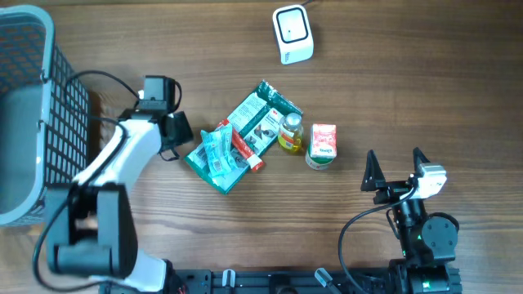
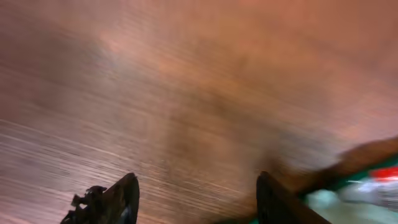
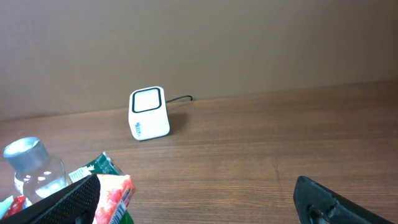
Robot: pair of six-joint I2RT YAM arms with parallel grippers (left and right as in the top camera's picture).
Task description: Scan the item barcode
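Note:
A white barcode scanner [image 1: 292, 34] stands at the back of the table, also visible in the right wrist view as the scanner [image 3: 149, 113]. Mid-table lies a cluster of items: a teal packet [image 1: 216, 159], a green packet [image 1: 263, 121], a yellow bottle [image 1: 290, 132] and a red-and-white carton [image 1: 322, 145]. My left gripper [image 1: 181, 139] sits just left of the teal packet; its blurred wrist view shows the left gripper [image 2: 198, 175] half open over bare wood. My right gripper [image 1: 394, 155] stands open right of the carton [image 3: 112, 196], holding nothing.
A grey wire basket [image 1: 33, 114] fills the far left edge. The scanner's cable runs off the back. Bare wooden tabletop [image 1: 425, 82] lies between the items and the scanner and to the right.

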